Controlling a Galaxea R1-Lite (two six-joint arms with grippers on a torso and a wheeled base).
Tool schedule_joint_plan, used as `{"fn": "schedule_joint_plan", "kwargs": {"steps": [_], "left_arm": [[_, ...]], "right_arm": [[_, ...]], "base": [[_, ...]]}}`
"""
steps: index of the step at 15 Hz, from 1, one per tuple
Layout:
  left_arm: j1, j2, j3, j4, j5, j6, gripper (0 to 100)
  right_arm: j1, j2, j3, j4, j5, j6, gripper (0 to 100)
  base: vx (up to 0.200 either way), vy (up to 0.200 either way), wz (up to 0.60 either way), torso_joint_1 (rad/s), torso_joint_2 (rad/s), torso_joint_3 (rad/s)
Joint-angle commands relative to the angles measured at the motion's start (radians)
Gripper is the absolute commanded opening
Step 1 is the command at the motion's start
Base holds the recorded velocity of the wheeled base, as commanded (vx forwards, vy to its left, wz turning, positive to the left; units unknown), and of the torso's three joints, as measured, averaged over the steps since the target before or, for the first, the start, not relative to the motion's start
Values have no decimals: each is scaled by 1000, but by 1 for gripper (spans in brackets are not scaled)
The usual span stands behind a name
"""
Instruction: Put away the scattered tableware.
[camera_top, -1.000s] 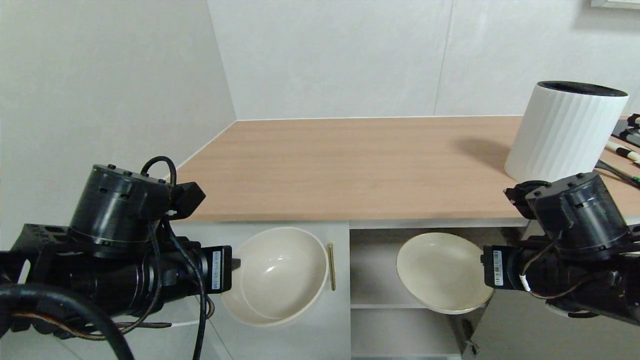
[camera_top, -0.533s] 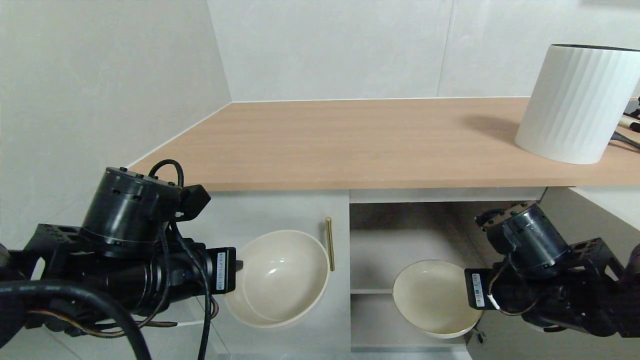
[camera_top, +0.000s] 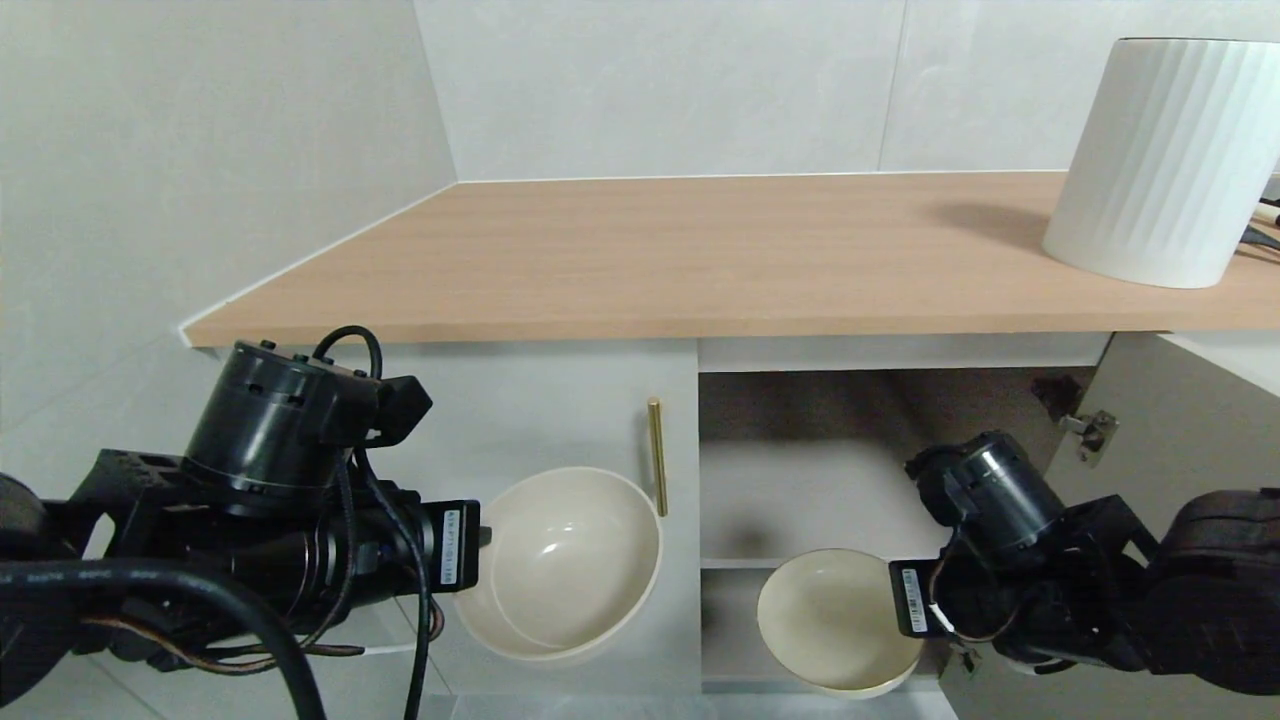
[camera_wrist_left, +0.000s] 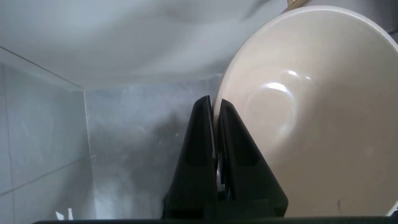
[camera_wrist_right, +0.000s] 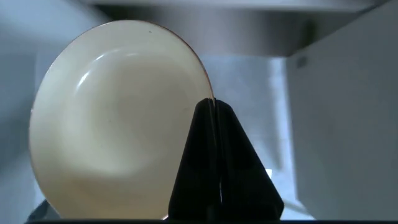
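The larger bowl (camera_top: 560, 565) is cream, glossy and deep. It hangs tilted, hollow upward, in front of the closed cupboard door (camera_top: 560, 420), its rim just under the brass handle (camera_top: 656, 455). The shallower bowl (camera_top: 835, 620), the same cream, is at the mouth of the open cupboard (whether it is past the front edge I cannot tell). The head view gives these surroundings, while the wrist views give the grips close up: my left gripper (camera_wrist_left: 216, 106) is pinched on the larger bowl's rim, one finger each side, and my right gripper (camera_wrist_right: 214, 106) is clamped likewise on the shallower bowl's rim. Both my arms lie low and roughly level beneath the wooden countertop (camera_top: 700, 250), where a white ribbed container (camera_top: 1160, 160) stands at the right.
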Motion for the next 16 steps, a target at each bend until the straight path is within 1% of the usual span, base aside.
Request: {"fn": "schedule_joint_plan", "kwargs": {"steps": [1,2,4,6,8,10,13,14,16], "left_arm": [[-1,4,-5,-1,1,0,0],[1,4,-6,0,1,0,0],[1,4,-6,0,1,0,0],[1,4,-6,-1,1,0,0],[1,3,-6,-1,1,0,0],[-1,7,-6,-4,1,0,0],[-2,13,-5,-14,2,0,0],[-2,12,-5,-14,2,0,0],[-4,10,-5,-14,2,0,0]], "right_arm": [[-55,109,-73,-11,60,-11,0],[-73,140,-106,-11,68,-15,0],[-108,235,-206,-12,66,-66,0],[-111,309,-290,-12,66,-66,0],[-133,378,-349,-12,58,-63,0],[-165,422,-352,-27,58,-57,0],[-191,487,-349,-153,49,-18,0],[-191,508,-349,-190,34,-17,0],[-194,545,-350,-251,-41,-17,0]], "base": [[0,0,0,0,0,0],[0,0,0,0,0,0],[0,0,0,0,0,0],[0,0,0,0,0,0],[0,0,0,0,0,0],[0,0,0,0,0,0],[0,0,0,0,0,0],[0,0,0,0,0,0],[0,0,0,0,0,0]]}}
